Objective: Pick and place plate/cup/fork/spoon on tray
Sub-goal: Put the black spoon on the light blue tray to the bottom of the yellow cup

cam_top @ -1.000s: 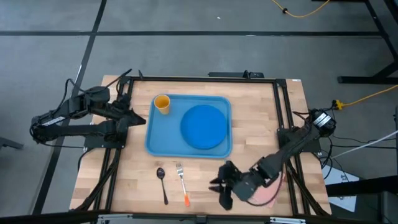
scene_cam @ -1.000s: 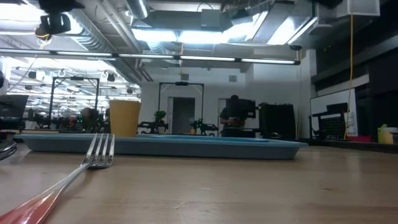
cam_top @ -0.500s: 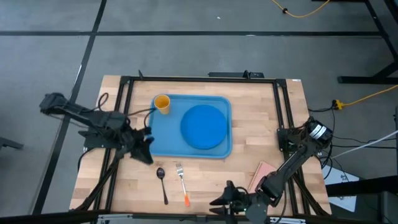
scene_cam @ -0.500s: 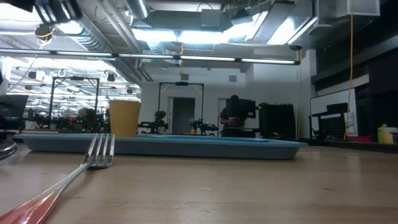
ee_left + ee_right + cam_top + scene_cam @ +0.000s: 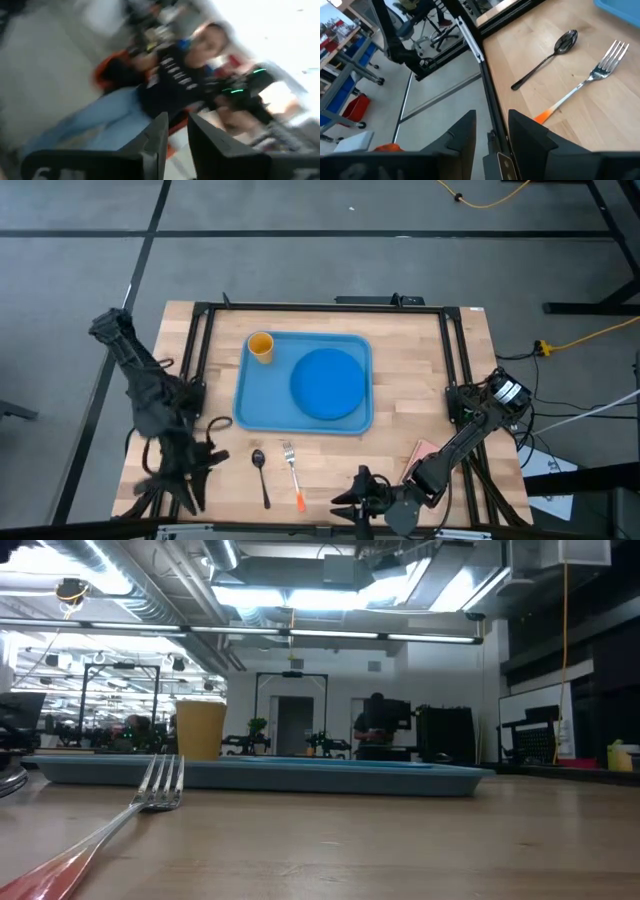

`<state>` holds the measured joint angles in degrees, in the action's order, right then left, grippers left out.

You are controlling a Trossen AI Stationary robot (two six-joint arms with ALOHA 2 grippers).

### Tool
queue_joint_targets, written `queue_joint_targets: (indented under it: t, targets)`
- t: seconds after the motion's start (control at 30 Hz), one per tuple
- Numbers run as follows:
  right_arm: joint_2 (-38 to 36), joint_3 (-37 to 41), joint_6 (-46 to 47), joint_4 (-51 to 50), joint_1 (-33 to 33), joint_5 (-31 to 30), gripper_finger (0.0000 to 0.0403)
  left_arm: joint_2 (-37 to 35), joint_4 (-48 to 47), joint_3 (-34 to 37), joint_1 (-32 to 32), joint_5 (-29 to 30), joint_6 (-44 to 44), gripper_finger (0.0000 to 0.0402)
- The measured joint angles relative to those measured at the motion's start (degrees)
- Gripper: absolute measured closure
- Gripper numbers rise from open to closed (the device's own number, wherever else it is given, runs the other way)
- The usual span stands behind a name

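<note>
The light blue tray [image 5: 250,405] lies mid-table with the deep blue plate [image 5: 328,383] flat in it and the yellow-orange cup [image 5: 261,345] upright in its far left corner. The dark spoon [image 5: 260,475] and the orange-tipped fork [image 5: 292,475] lie side by side on the wood just near the tray; both also show in the right wrist view, the spoon [image 5: 547,57] and the fork [image 5: 585,82]. My left gripper [image 5: 188,485] hovers left of the spoon, open a little and empty. My right gripper [image 5: 347,498] is at the near edge, right of the fork, open a little and empty.
A pink book [image 5: 425,458] lies at the near right by my right arm. A black frame rail [image 5: 445,360] runs around the table. Bare wood lies right of the tray. A person [image 5: 170,80] shows beyond the table in the left wrist view.
My left gripper has swung from beside the tray's left edge toward the table's near edge and now stands left of the spoon. My right gripper has drawn back toward the near edge and a little left, the arm still covering much of the pink book. The tableware has not moved.
</note>
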<state>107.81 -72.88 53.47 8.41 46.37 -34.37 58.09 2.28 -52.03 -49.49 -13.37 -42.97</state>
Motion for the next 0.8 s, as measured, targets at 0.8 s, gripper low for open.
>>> queue_joint_targets:
  t: [0.8]
  targets:
    - [0.35,0.00,5.68,-10.57,-11.17,2.37,0.0296,23.87,-47.84,-7.98,-2.64,40.48,-53.93,0.0337]
